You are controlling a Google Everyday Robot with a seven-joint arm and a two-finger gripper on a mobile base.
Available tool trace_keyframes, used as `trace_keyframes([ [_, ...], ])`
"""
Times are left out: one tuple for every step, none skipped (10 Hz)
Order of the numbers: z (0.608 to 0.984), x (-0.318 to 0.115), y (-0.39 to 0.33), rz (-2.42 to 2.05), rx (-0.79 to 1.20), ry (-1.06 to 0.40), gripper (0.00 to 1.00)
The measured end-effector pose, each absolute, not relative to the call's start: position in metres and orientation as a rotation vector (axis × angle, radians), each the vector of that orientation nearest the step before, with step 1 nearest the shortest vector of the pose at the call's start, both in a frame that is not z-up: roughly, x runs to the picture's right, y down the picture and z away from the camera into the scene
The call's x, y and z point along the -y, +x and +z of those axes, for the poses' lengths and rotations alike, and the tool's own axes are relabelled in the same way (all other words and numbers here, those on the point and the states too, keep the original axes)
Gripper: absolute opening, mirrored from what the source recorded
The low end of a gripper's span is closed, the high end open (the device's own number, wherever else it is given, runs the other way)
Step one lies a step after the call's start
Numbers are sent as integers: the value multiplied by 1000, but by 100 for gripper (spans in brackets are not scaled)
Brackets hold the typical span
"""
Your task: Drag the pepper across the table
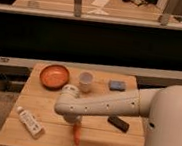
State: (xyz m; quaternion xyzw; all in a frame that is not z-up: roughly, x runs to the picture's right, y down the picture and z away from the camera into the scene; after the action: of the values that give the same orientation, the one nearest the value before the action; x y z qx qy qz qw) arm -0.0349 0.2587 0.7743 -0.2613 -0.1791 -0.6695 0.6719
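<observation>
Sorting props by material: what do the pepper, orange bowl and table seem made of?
Pepper: smooth, evenly orange-red, probably plastic. Bowl: uniform orange, plastic or ceramic, unclear. Table: light wood, maybe bamboo, with plank lines. The tool sits just above the pepper's upper end.

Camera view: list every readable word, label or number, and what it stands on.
None can be read.
White bottle on the table: label print too blurred to read.
Gripper, over the pepper near the table's front edge: no marking visible.

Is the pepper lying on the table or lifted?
Lying on the table: the pepper rests flat near the front edge, just below the gripper.
</observation>
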Motion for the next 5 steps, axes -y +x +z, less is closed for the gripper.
trace_keyframes([
  [774, -259, -35, -1506, 403, -589, 15],
  [772, -259, -41, -1506, 405, -585, 16],
  [771, -260, -38, -1508, 400, -584, 16],
  [769, -262, -36, -1504, 399, -583, 16],
  [766, -265, -35, -1497, 405, -579, 16],
])
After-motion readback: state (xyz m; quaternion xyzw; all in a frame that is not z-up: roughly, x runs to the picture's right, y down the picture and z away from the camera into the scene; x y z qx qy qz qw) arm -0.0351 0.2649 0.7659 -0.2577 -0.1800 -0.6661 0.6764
